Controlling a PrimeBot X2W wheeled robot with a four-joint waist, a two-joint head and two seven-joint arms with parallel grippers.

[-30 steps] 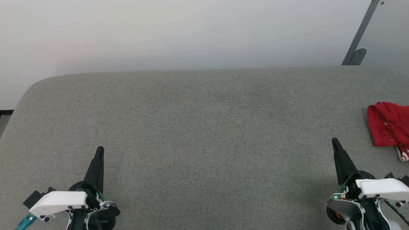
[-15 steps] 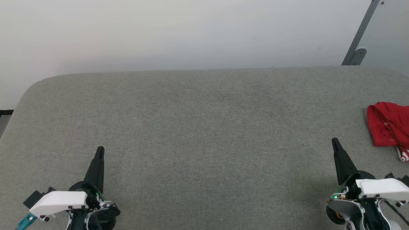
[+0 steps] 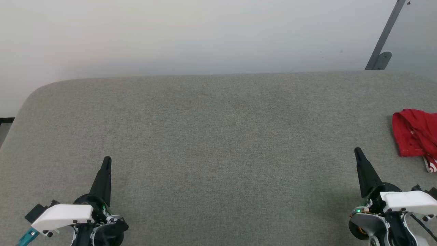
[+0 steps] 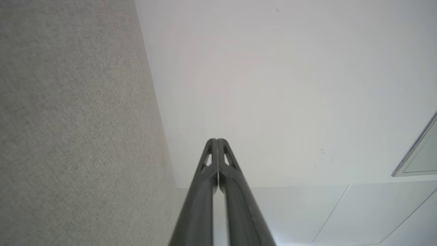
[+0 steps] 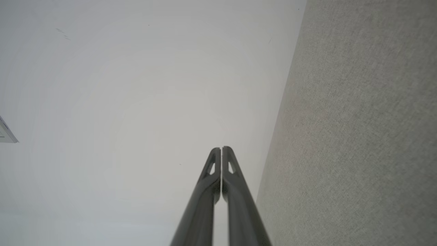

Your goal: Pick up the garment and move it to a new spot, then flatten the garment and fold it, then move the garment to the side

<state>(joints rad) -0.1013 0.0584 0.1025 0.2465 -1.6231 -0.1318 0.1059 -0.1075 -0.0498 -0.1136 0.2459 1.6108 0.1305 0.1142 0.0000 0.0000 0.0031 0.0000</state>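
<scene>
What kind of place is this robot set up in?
Probably a bare test room or lab rather than a home: a wide grey fabric-covered table against a plain pale wall, a grey metal strut at the far right, and a crumpled red garment on the table's right side.

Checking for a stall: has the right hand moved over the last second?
No. The right hand keeps the same spot beside the garment on the grey table.
</scene>
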